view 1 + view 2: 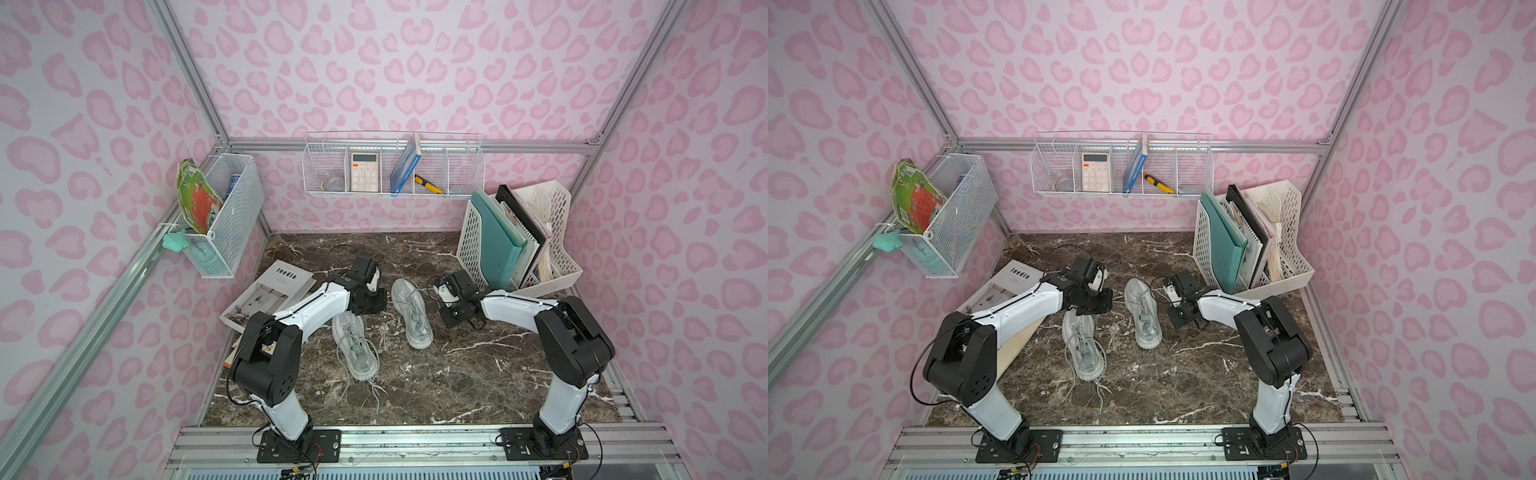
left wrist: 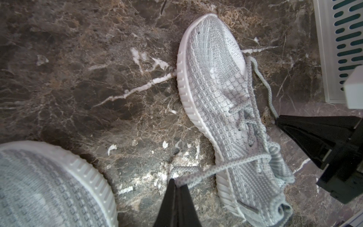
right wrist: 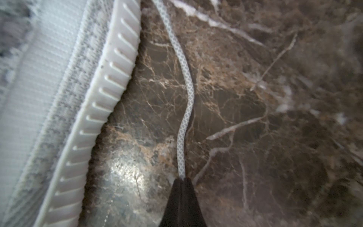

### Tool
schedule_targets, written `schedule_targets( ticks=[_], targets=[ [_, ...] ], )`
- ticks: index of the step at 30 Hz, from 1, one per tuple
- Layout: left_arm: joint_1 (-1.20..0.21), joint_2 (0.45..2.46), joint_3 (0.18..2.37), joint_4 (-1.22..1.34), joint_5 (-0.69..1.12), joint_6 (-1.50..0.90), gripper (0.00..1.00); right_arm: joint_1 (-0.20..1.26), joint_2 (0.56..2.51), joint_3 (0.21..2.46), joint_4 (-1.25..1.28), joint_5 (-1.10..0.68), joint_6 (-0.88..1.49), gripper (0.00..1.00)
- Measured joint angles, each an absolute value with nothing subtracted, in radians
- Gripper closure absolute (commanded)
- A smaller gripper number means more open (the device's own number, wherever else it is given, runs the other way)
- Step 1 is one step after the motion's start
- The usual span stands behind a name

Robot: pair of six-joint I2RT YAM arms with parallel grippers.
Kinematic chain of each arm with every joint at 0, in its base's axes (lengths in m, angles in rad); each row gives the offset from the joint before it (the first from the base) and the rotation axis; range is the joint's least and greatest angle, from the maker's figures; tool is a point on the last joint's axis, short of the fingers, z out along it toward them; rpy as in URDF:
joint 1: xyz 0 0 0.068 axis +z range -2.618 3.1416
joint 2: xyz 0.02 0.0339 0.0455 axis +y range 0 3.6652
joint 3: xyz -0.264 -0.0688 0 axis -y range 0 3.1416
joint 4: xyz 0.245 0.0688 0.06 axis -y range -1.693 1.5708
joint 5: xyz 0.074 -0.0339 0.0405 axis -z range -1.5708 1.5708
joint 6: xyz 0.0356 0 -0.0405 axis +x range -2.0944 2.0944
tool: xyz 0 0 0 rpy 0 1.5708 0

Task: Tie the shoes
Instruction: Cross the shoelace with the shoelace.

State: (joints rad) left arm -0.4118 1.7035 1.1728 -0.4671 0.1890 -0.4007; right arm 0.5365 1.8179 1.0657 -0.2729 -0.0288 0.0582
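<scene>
Grey knit near sneaker (image 1: 355, 351) on marble tabletop (image 1: 457, 374), loose laces (image 1: 376, 392) sprawled toward front edge. Beyond it, far sneaker (image 1: 411, 318) lies between both arms. Left gripper (image 2: 177, 183) pressed together, pinching left lace (image 2: 225, 167). Right gripper (image 3: 181, 179) pinching right lace (image 3: 184, 110). White file rack (image 1: 467, 245) behind.

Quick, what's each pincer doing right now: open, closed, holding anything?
Left pincer: shut on a lace of the sneaker on the right.
Right pincer: shut on that sneaker's other lace.
</scene>
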Motion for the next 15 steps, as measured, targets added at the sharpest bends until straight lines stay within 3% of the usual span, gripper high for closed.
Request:
schedule_targets(
  ticks=[7, 15],
  targets=[
    [-0.412, 1.687, 1.112, -0.446, 0.197, -0.401, 1.00, 0.464, 1.725, 1.118, -0.157, -0.142, 0.112, 1.00],
    [-0.418, 1.686, 1.049, -0.386, 0.220, -0.416, 1.00, 0.505, 1.810, 1.299, -0.056, -0.355, 0.173, 1.00]
  ],
)
